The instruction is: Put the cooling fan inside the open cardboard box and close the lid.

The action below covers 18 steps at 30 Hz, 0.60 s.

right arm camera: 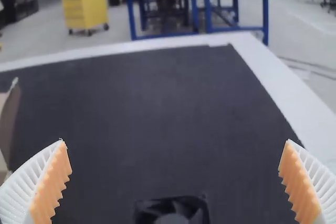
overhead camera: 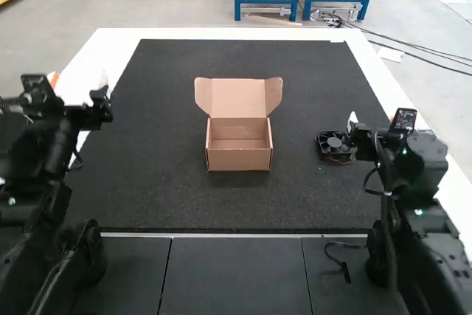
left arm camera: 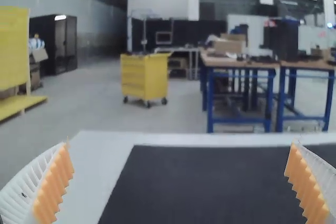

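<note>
One fan (overhead camera: 335, 144) on the black mat (overhead camera: 162, 182) | right claw (right arm camera: 173, 145) spread wide, holding nothing, hovering just above it | open box (overhead camera: 238, 138) well apart, mid-table

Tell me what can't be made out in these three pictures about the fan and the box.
1. Cooling fan: in the high view, the right gripper hides its right edge. In the right wrist view, the picture's edge cuts most of it off.
2. Cardboard box: in the high view, its front wall hides the near part of the floor. In the right wrist view, the edge leaves just a flap corner.
</note>
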### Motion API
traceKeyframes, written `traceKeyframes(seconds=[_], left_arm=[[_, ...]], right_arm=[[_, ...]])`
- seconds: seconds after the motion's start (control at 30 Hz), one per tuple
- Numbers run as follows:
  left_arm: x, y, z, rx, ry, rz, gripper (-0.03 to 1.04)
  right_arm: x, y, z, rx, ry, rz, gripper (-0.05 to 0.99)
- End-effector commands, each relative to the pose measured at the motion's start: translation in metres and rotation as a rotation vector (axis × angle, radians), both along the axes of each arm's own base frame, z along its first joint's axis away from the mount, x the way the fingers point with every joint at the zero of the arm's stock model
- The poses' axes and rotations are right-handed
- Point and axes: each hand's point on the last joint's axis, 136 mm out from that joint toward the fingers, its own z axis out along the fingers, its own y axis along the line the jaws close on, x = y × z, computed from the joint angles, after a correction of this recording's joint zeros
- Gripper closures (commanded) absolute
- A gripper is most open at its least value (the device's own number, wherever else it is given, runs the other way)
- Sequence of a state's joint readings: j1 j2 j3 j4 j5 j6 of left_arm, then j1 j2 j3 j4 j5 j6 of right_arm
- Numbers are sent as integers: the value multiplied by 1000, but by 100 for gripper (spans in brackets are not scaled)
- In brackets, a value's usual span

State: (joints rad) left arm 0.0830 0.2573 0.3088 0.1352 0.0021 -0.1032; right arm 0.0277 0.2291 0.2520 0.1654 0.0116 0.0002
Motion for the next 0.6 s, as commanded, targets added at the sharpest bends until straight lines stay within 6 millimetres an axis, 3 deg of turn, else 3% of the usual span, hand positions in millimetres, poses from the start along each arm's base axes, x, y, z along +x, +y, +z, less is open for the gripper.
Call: traceKeyframes(seconds=[0.0,0.1,0.17,0.27,0.43,0.57], left_arm=[[11,4,29,-14,35,19,6],[21,4,39,-12,80,10,6],[24,-10,44,1,80,-65,6],[31,-9,44,58,99,-60,6],[56,-4,-4,31,325,-44,6],[72,-6,-24,24,434,-55,6]], right_arm=[[3,-6,49,16,-51,-29,3],[8,-7,66,15,-34,-38,3],[12,-6,70,0,12,-33,3],[18,1,65,-26,137,13,3],[21,4,51,2,314,21,3],[22,1,44,13,406,7,3]])
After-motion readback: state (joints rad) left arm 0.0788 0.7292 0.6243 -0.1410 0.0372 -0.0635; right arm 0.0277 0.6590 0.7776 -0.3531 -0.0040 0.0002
